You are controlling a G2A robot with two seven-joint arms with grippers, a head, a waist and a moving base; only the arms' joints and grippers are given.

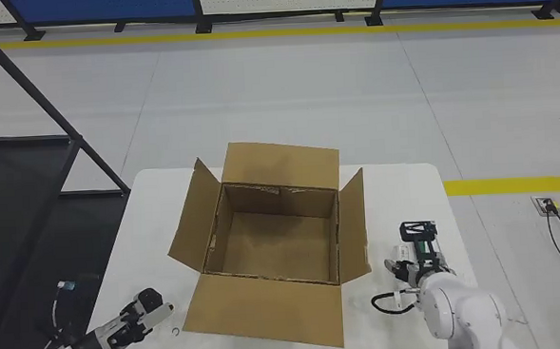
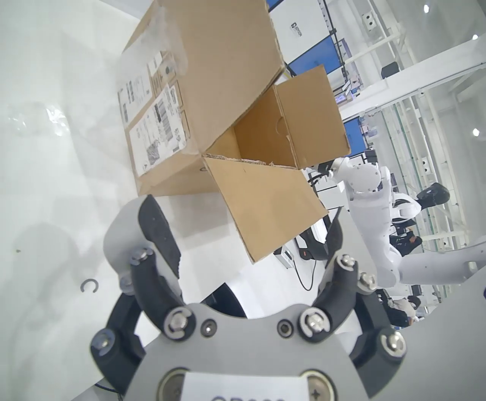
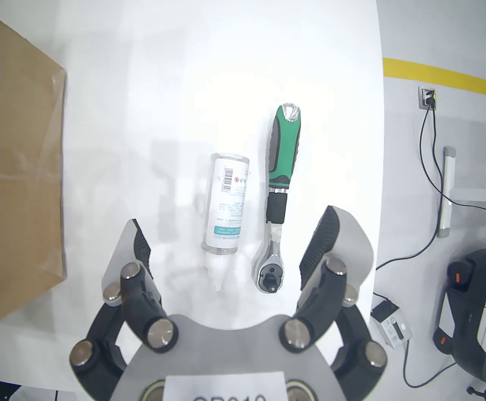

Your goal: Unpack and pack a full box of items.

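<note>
Brown cardboard box (image 1: 280, 170), flaps splayed; found right tool (image 3: 231, 221) spread over bottle (image 3: 227, 197) and ratchet wrench (image 3: 284, 171), left tool (image 2: 243, 212) spread nearby.

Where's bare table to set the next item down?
Free: table left of the box, out to the edge; far right corner beyond bottle and wrench. Box floor is bare. Crowded: near right, bottle and wrench under the open right gripper.

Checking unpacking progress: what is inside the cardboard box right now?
Seen from the top view, the cardboard box has a bare brown floor with no items on it. The strip just behind its near wall is hidden.
</note>
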